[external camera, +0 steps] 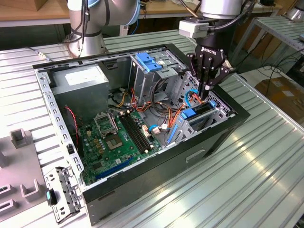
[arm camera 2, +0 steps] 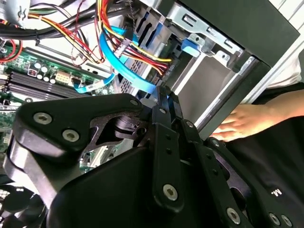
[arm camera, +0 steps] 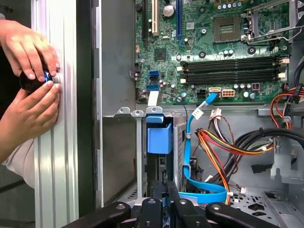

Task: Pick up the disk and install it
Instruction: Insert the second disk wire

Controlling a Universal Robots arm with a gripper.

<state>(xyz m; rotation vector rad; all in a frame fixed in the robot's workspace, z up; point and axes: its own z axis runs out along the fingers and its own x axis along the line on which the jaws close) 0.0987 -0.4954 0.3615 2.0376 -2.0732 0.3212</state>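
Observation:
The disk (external camera: 192, 113) stands on edge inside the lower drive cage (external camera: 221, 110) at the exterior view's right end of the open computer case. In the first wrist view its blue carrier end (arm camera: 159, 137) shows in the cage slot. My gripper (external camera: 205, 92) hangs straight above that cage, fingers nearly closed and pointing down at the disk's upper edge. In both wrist views the fingertips (arm camera: 165, 187) (arm camera 2: 164, 95) sit close together just over the slot, beside a blue flat cable (arm camera: 199, 190). Something thin is most likely held between them.
Bundled coloured cables (external camera: 166, 111) lie beside the cage. The motherboard (external camera: 118, 137) fills the case floor, a grey power supply (external camera: 83, 78) sits at the far corner, and an upper bay with a blue bracket (external camera: 152, 61) stands behind. A person's hands (arm camera: 31, 90) hold a dark round object at the table edge outside the case.

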